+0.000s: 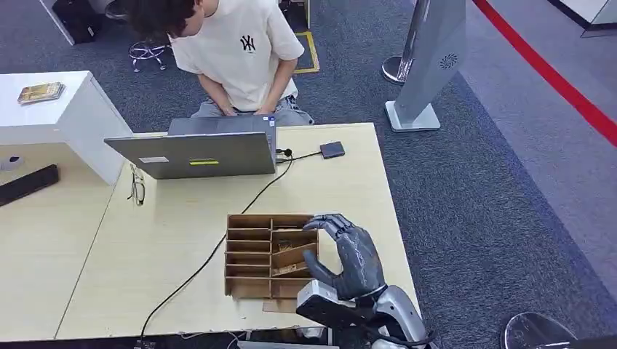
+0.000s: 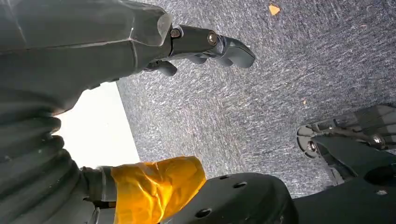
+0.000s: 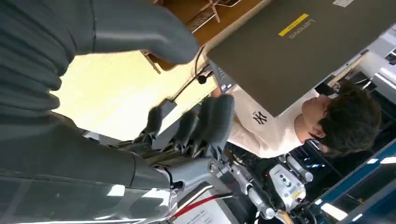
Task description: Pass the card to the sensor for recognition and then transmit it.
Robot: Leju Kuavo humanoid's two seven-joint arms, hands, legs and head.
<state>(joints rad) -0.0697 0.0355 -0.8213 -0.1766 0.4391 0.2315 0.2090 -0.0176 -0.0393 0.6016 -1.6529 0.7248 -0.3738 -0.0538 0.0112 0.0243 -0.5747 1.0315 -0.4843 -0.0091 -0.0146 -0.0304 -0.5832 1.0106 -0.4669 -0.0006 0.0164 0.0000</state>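
We see the right robot hand (image 1: 348,254) poised over the right side of a wooden divided box (image 1: 251,254) on the table (image 1: 174,240), its fingers (image 3: 205,121) curved but spread, grasping nothing. Cards (image 1: 291,258) lie tilted in the compartments just left of its thumb. Beyond the fingertips, a black cable (image 1: 218,247) runs across the table toward a grey laptop (image 1: 196,153), and a small dark sensor (image 1: 332,150) lies near the far edge. A person in a cream shirt (image 1: 236,51) sits behind the laptop. The left robot hand (image 2: 205,44) hangs over grey carpet (image 2: 261,102), fingers loosely extended, empty.
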